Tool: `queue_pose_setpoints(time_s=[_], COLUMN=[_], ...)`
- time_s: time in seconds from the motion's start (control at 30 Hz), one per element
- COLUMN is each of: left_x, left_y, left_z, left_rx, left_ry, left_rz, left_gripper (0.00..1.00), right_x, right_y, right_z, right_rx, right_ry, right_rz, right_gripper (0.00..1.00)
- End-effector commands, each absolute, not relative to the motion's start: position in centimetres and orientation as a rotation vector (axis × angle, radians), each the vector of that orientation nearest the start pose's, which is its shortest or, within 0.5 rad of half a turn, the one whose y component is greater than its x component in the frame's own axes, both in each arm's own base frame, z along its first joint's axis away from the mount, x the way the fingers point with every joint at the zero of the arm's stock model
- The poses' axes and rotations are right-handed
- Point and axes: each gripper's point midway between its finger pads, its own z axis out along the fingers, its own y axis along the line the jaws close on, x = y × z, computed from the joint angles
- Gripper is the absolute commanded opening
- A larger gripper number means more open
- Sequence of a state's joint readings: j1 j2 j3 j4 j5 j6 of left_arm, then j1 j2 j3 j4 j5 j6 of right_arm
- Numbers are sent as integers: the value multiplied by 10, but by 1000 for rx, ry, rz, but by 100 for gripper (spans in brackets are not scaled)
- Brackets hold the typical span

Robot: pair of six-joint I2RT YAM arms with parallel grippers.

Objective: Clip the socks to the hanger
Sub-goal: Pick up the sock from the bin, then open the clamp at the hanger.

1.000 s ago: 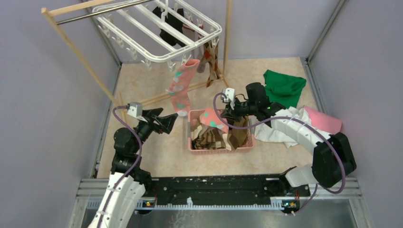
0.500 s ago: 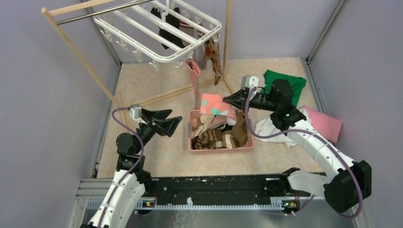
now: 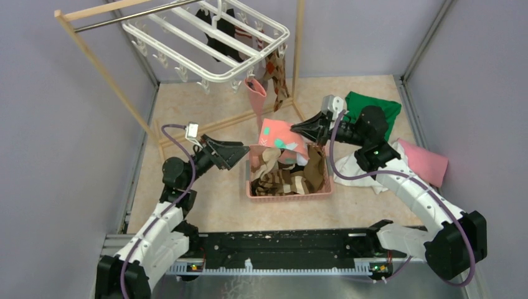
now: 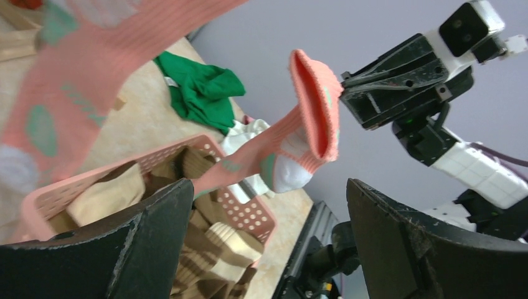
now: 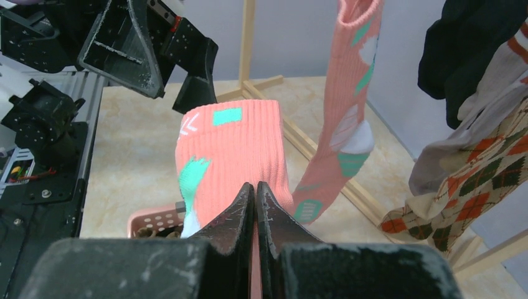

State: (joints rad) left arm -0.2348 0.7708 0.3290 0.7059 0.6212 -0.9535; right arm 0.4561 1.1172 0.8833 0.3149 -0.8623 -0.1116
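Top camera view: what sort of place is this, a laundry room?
Probably a robot test cell staged for laundry: bare grey walls enclose a tabletop, two arms are bolted at its near edge, and a clip hanger hangs behind a basket of socks.

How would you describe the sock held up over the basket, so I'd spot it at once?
Find the pink basket mid-table. Above its far edge the right gripper pinches a salmon-pink sock with teal patches. Its twin hangs from the white hanger; this one does not.
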Motion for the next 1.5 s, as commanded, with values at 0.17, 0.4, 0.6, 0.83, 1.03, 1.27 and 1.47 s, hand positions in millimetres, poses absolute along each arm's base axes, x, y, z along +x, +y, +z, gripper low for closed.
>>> queue_pose_setpoints(time_s=[0.17, 0.4, 0.6, 0.83, 1.03, 1.27, 1.47], left_x=[229, 237, 239, 227, 222, 211, 214], left_y=[-230, -257, -257, -249, -242, -249, -251], left_z=[335, 340, 352, 358, 354, 357, 368], left_rx=[151, 166, 187, 441, 859, 1288, 1469], left_ry=[1365, 1374, 1323, 1273, 1286, 1186, 1153], left_rz=[-1511, -1524, -1470, -1218, -856, -719, -657], left_gripper=[97, 78, 39, 0, 0, 0, 0], right_x=[246, 239, 236, 225, 207, 200, 199], right_y=[280, 287, 287, 286, 288, 296, 300], right_z=[352, 351, 347, 340, 332, 349, 377], right_rx=[-1073, -1092, -1100, -1151, -1270, -1364, -1401], right_ry=[1054, 1035, 1037, 1030, 980, 862, 772], right_rz=[930, 947, 947, 978, 1025, 1065, 1069], right_gripper=[0, 0, 0, 4, 56, 68, 69])
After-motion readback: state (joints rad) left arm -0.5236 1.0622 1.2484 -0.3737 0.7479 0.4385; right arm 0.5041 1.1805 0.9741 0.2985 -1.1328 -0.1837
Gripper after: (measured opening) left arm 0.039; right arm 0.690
